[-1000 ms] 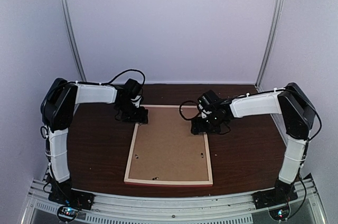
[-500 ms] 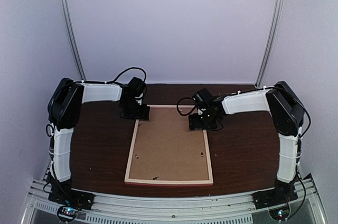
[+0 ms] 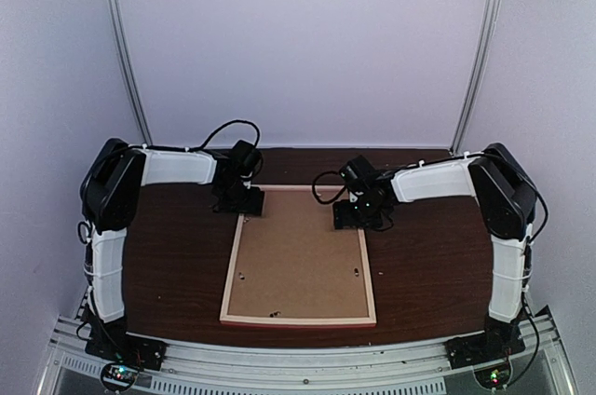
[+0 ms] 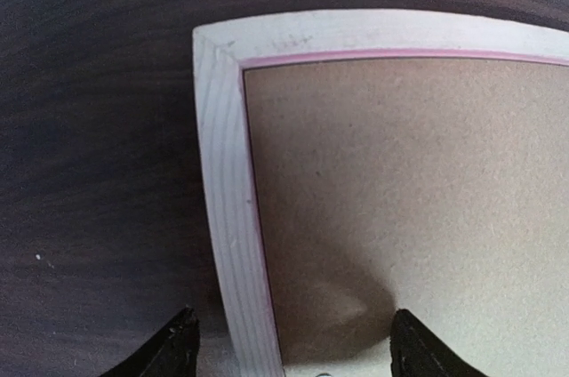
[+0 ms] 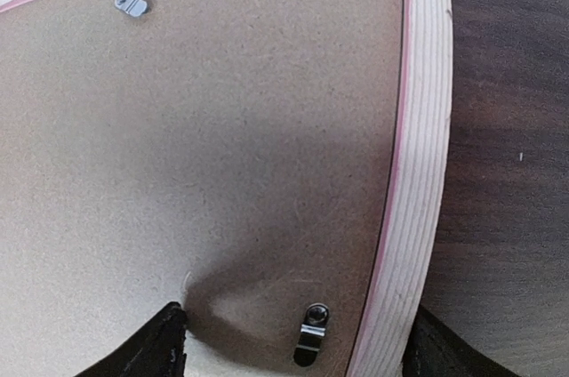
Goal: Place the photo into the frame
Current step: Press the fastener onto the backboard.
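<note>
1. Top: the frame (image 3: 298, 320) lies back-up mid-table (image 3: 177, 265), with a brown board (image 3: 298, 255) filling it. The left gripper (image 3: 244, 201) is at its far-left corner and the right gripper (image 3: 352, 218) at its far-right. The jaws are too small to judge here.
2. Left wrist: the fingers (image 4: 178, 350) are spread wide, straddling the corner's rail and gripping nothing.
3. Right wrist: the fingers (image 5: 164, 341) are likewise apart, with the rail and a clip (image 5: 310, 332) between them.

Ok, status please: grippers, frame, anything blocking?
Open: left gripper, right gripper, astride side rails of frame. It lies face down; backing board covers opening. No photo visible.
</note>
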Available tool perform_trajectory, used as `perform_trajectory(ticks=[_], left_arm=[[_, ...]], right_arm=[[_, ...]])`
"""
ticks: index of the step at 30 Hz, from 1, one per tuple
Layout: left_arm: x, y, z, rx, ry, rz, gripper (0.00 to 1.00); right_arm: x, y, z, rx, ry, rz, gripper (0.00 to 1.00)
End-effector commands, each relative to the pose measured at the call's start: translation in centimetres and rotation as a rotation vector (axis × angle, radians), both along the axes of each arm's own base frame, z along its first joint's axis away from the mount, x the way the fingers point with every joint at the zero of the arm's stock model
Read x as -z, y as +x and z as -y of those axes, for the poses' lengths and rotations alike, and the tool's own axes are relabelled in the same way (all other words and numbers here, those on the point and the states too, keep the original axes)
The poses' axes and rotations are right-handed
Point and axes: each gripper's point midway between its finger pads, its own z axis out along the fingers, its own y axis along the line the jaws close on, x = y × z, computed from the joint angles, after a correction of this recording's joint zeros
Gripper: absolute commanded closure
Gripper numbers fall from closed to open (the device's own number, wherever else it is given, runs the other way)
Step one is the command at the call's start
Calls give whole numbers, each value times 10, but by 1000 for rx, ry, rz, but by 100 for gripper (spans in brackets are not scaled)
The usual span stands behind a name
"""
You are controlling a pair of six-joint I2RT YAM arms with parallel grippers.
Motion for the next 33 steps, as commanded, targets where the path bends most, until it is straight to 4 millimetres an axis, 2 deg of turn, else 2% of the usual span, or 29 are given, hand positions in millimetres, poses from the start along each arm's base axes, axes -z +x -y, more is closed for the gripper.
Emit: perform_trajectory(ticks=[1, 6, 12, 18, 28, 33], left_arm=[[19, -37, -18, 16, 75, -116, 27], [15, -43, -16, 17, 55, -115, 28], [10, -38, -13, 30, 48, -98, 30], [7, -39, -11, 42, 51, -110, 31], [-20, -57, -17, 58, 15, -109, 32], [-16, -69, -24, 56, 17, -139, 40]], right_arm=[[19, -15, 16, -38, -41, -76, 20], [12, -14, 25, -51, -19, -87, 19], [5, -9, 37, -51, 15, -98, 21], [5, -8, 35, -69, 42, -110, 21], [6, -12, 34, -73, 57, -117, 21], [7, -12, 33, -73, 65, -118, 21]])
